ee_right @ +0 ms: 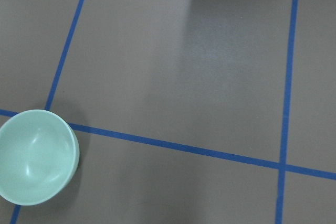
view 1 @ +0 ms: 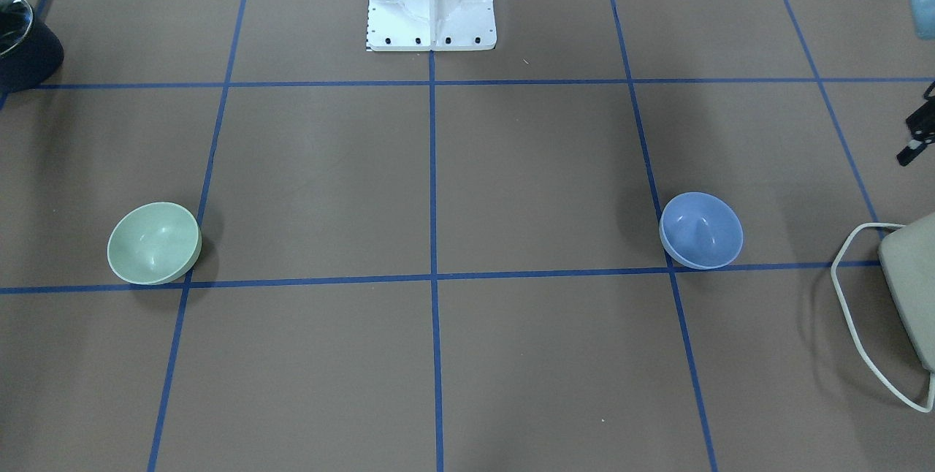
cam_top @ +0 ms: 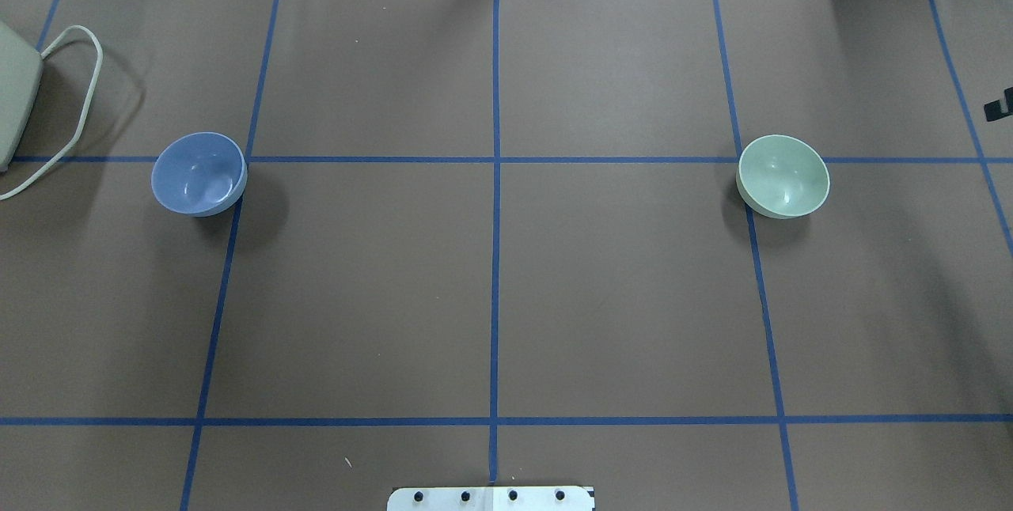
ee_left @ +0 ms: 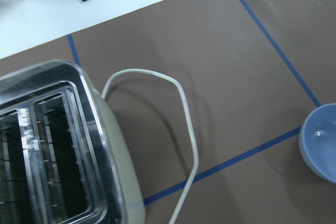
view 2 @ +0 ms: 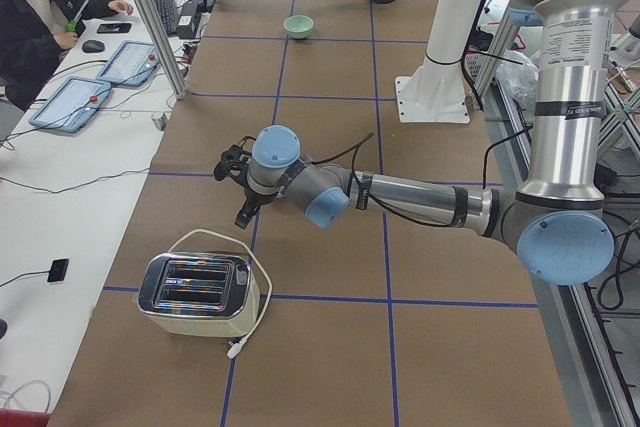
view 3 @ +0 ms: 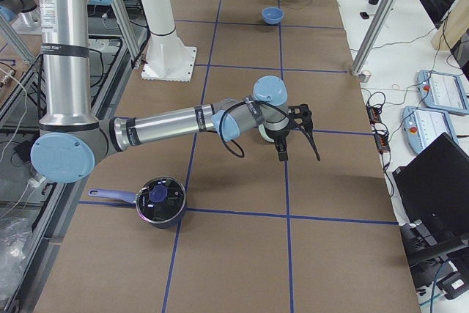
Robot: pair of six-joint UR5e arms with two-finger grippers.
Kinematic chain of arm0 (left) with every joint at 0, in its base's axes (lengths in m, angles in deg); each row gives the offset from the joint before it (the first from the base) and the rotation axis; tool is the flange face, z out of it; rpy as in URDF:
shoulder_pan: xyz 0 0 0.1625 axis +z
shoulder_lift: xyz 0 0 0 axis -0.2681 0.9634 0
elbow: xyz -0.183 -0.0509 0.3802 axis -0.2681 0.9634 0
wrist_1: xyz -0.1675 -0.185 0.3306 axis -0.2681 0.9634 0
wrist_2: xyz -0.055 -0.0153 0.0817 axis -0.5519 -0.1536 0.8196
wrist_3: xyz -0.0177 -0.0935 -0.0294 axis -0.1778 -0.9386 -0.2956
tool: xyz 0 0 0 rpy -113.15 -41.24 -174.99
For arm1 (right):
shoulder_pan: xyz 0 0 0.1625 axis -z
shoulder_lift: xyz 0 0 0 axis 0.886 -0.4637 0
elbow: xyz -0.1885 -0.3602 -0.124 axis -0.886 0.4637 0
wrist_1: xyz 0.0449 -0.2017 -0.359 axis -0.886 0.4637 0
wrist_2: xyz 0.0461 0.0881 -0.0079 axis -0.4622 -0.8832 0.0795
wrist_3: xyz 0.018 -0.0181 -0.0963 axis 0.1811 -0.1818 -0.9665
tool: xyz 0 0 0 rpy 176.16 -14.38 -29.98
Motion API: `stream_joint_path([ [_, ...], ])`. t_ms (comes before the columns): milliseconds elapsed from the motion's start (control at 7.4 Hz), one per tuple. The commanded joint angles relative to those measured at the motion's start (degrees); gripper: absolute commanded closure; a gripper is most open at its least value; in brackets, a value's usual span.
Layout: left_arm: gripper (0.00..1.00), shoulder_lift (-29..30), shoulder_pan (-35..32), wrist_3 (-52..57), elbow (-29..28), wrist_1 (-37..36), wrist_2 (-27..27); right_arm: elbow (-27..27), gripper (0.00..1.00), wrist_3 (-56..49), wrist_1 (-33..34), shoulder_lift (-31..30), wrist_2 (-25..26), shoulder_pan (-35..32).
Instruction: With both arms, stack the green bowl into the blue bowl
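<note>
Green bowl point(cam_top: 783, 176), upright, apart from right gripper point(view 3: 299, 153) (cannot tell if open)

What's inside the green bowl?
Nothing. The green bowl is empty, and only its shiny inside shows. The bowl covers the bit of table right under it, so that spot can't be seen.

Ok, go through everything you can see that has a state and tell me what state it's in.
green bowl: upright, empty, on its own.
blue bowl: upright, empty, nothing stacked in it.
toaster: slots look empty; cord lying loose, unplugged.
pot: lid on.
left gripper: holding nothing; open or shut, cannot tell.
right gripper: holding nothing; open or shut, cannot tell.
</note>
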State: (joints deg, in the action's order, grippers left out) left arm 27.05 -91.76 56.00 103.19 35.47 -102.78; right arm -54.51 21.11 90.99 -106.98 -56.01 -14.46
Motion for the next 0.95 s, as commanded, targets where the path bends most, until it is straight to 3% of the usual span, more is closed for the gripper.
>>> stream_joint_path([
  [0,0.02,2.39,13.22,-16.9,-0.7,0.61,12.39,-0.6,0.0,5.45,0.0,0.81,4.92,5.28],
  [270,0.03,7.47,17.31,-21.61,-6.04,0.87,13.78,-0.69,0.0,5.45,-0.09,0.64,4.93,5.38],
  [541,0.08,8.2,19.07,-21.62,-7.03,1.49,13.78,-0.78,0.0,5.37,-0.09,0.55,5.01,5.38],
  [676,0.26,8.55,19.77,-21.53,-7.12,1.49,13.87,-0.69,0.0,5.37,-0.09,0.64,5.01,5.38],
  [811,0.53,8.9,21.17,-21.44,-7.9,1.75,13.96,-0.69,0.0,5.37,-0.09,0.64,5.1,5.38],
])
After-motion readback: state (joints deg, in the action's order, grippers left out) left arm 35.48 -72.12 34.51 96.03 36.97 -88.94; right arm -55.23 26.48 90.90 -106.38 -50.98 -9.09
